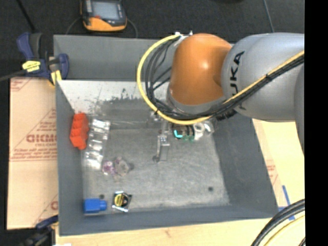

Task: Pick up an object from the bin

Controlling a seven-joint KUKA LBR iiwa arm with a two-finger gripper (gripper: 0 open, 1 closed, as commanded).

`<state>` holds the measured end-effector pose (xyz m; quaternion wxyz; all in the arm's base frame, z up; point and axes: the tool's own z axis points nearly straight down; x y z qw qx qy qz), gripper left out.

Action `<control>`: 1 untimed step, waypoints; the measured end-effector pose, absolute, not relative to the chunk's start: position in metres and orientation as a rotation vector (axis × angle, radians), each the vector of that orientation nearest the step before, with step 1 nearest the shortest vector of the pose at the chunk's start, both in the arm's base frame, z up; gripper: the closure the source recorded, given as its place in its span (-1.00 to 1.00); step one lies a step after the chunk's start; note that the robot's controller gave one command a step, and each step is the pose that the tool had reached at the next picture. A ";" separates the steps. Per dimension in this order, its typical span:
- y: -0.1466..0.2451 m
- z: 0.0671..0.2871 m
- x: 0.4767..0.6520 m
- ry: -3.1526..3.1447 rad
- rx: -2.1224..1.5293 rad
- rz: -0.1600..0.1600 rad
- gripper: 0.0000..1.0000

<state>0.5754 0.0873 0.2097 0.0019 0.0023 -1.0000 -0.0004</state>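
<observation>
And here's the gripper [162, 150], down low over the grey floor of the bin [174, 191], just about dead centre, hanging under the arm's orange cover [200, 70]. Spread or pressed together? Can't tell from this angle, the cover and cables hide too much. Beneath it is bare metal, and it touches none of the loose things.

The nearest candidate is the purple-tinted clear piece [117, 167], off at 8 o'clock from the gripper and apart from it, lying flat on the floor. Past that, at 9 o'clock, the clear plastic pieces [97, 140] sit in a loose row running up and down, and right beside them on the far side, against the left wall, is the orange-red block [78, 131].

Swing down to 7 o'clock, into the bin's near-left corner: a yellow-and-black tape measure [121, 200] and a blue block [95, 205], close beside each other, well apart from the gripper.

Over at 4 o'clock, a dark speck [210, 189] on the floor, too small to identify
</observation>
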 end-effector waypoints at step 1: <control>0.172 0.067 0.548 -3.120 -0.338 -0.002 -1.00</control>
